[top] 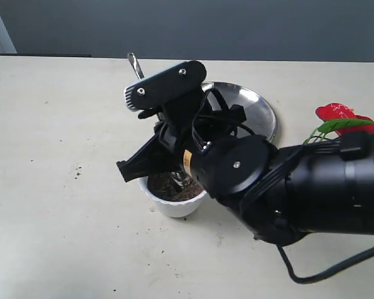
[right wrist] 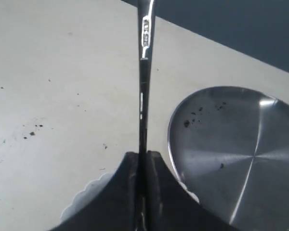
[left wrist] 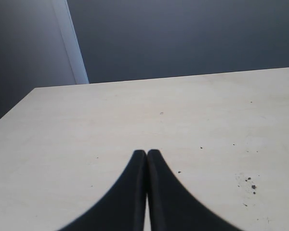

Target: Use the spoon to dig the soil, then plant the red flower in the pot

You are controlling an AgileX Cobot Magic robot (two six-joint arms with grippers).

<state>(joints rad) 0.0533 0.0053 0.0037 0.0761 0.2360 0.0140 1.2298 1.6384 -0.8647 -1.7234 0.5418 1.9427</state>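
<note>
One small white plastic pot (top: 173, 202) with a scalloped rim stands mid-tabletop (top: 50, 156), holding dark, crumbly soil (top: 163, 185). One slim, shiny silver metal spoon (right wrist: 144, 72) rises steeply over it, its handle pinched tight in the right gripper (right wrist: 142, 166). One round steel plate (top: 258, 109) lies just behind the pot, toward the far edge. One glossy red artificial flower (top: 338, 114) lies further right. The left gripper (left wrist: 147, 156) is closed on nothing. Open tabletop spreads left of the pot, flecked with dark crumbs (top: 76, 169).

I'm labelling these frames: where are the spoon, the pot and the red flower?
spoon (right wrist: 143, 96), right wrist view, middle of the handle.
pot (top: 174, 208), exterior view, white front wall.
red flower (top: 335, 112), exterior view, red bloom.
</note>
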